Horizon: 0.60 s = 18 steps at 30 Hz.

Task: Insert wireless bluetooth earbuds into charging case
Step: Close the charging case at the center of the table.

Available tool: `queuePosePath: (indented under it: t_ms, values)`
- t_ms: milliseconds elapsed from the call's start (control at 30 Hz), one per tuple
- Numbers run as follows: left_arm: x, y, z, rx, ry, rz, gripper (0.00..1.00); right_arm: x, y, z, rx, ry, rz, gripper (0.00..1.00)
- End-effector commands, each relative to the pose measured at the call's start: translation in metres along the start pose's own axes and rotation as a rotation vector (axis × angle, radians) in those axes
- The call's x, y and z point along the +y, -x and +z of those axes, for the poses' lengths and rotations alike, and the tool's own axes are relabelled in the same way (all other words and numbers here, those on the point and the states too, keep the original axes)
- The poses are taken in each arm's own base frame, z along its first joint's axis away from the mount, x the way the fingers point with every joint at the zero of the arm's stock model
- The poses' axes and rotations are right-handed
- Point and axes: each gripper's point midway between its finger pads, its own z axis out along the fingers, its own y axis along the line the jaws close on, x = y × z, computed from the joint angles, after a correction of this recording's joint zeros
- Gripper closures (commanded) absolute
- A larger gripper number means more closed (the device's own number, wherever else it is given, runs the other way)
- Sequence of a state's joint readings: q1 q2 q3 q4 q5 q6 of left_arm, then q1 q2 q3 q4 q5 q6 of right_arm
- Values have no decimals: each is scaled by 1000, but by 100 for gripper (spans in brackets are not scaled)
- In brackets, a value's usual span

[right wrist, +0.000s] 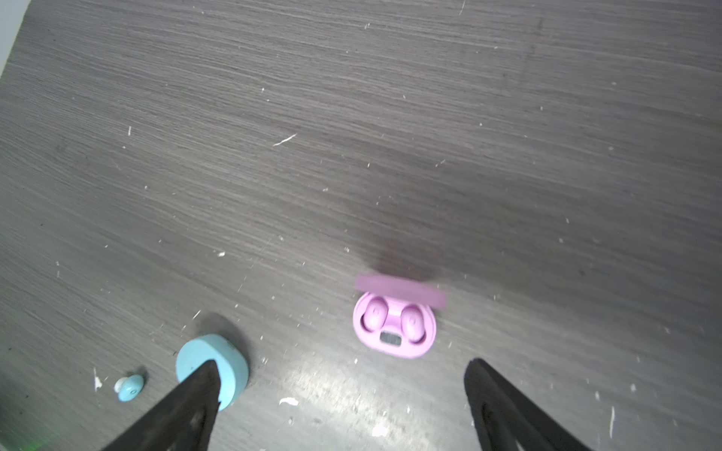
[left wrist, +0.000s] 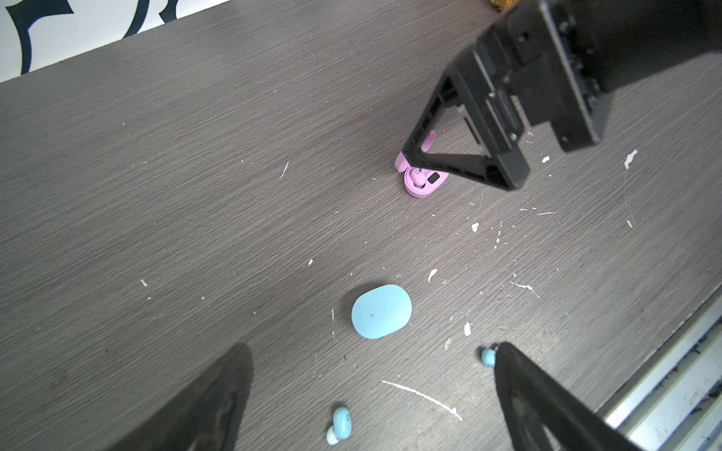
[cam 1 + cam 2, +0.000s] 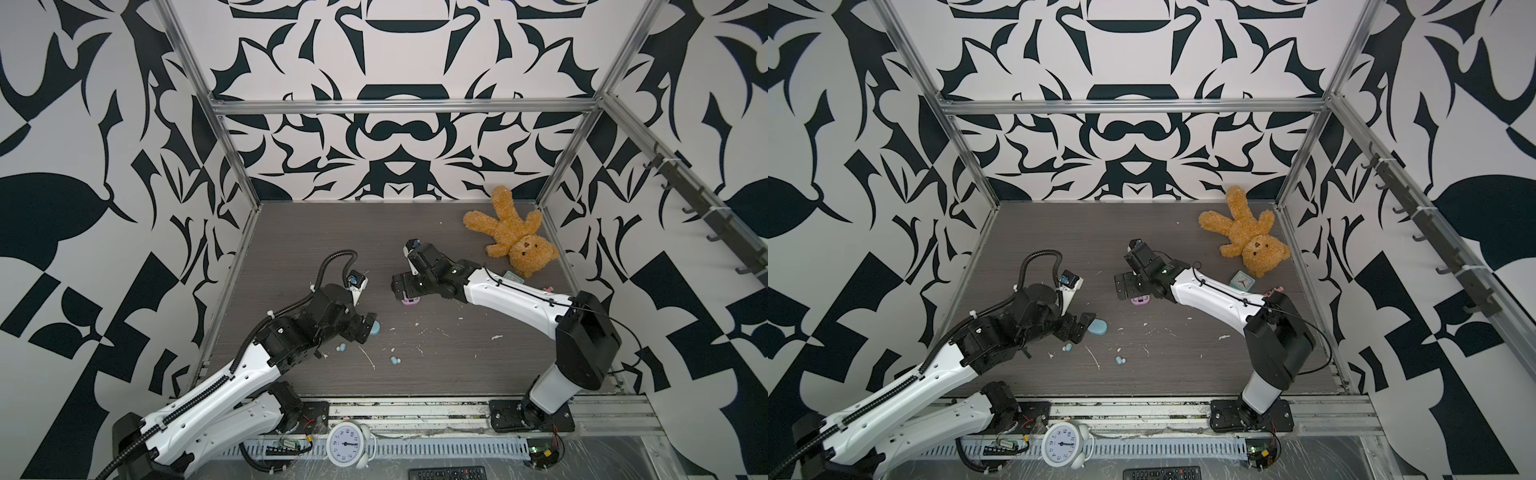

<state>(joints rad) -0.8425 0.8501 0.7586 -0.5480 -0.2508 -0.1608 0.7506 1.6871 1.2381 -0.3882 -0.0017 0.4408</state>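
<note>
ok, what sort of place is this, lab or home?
Probably a robot data-collection cell: an aluminium frame with patterned walls boxes in the table, the left arm and right arm are bolted to a front rail, and a teddy bear lies there as a prop.

In both top views the right gripper (image 3: 407, 291) covers much of the pink case (image 3: 410, 302). In a top view the left gripper (image 3: 365, 328) hides half the blue case (image 3: 376, 331), and the right arm (image 3: 515, 301) hides most of a teal clock (image 3: 512, 277). A pink speck (image 3: 548, 288) is too small to tell. The remote (image 3: 446, 473) is cut off by the edge.

In the left wrist view a right finger (image 2: 449, 162) covers part of the pink case, so only one pink bud (image 2: 418, 180) shows. A left finger (image 2: 547, 402) hides half a blue bud (image 2: 488, 357).

In the right wrist view the lid (image 1: 400, 291) is blurred.
</note>
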Motion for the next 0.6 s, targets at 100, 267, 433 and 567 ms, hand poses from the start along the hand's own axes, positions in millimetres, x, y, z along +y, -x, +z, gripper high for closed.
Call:
queuePosePath:
  t_ms: [100, 267, 433, 567]
  values:
    - [5, -3, -1, 4, 26, 3, 1, 13, 13, 15, 50, 140, -29, 1]
    - [5, -4, -1, 3, 19, 3, 1, 12, 13, 26, 65, 140, -31, 0]
    - [4, -4, 0, 7, 19, 4, 1, 9, 8, 35, 91, 144, -30, 0]
    - [4, -4, 0, 7, 16, 4, 1, 9, 6, 34, 92, 147, -26, 1]
